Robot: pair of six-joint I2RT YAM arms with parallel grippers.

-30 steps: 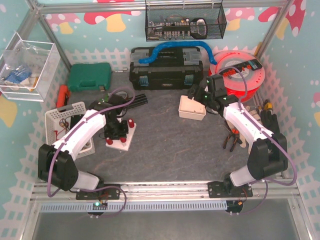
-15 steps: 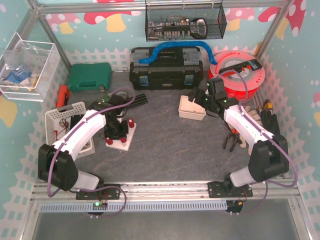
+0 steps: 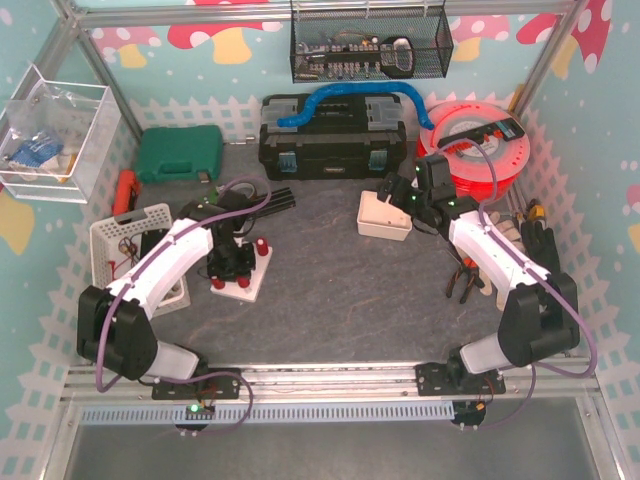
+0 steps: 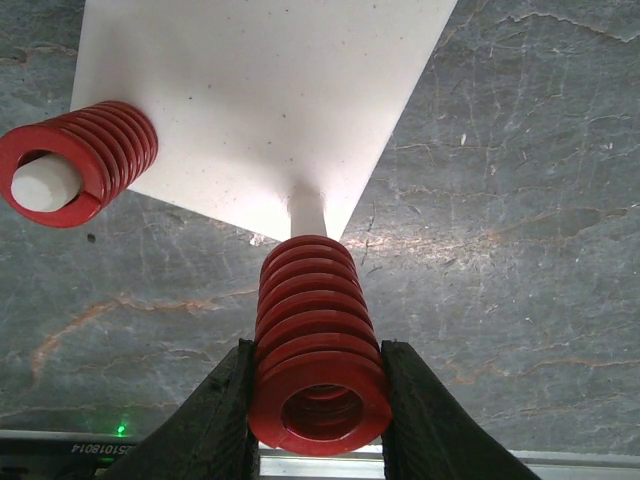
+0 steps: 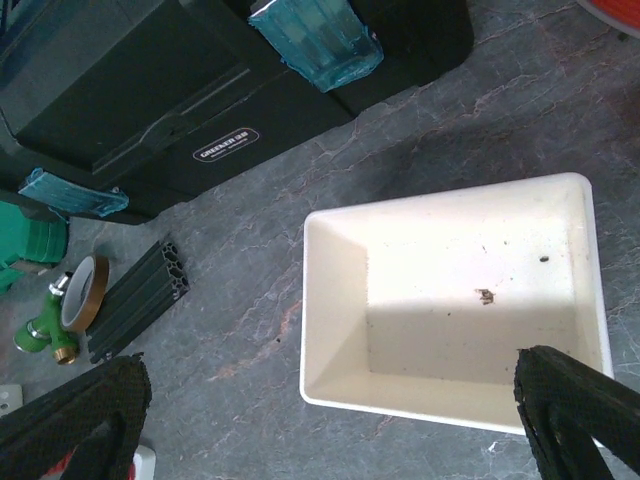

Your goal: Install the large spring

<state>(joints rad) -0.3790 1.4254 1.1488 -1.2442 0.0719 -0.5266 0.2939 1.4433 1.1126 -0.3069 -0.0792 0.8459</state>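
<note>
The large red coil spring (image 4: 318, 330) is pinched between the black fingers of the left gripper (image 4: 320, 400), over a white peg (image 4: 305, 210) at the corner of the white base plate (image 4: 260, 90) — seating is judged to be in hand. Release is called for next, letting the spring drop down the peg. A second red spring (image 4: 85, 160) is seated at the plate's other corner. Well beyond the plate, the right gripper (image 5: 325, 415) is held spread over a cream plastic tray (image 5: 335, 300) — empty but for specks.

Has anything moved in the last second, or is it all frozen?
Hardly. The right arm shifted slightly; the right gripper stays open above the cream tray. The left gripper still clamps the red spring by the white plate. Nothing was let go.
</note>
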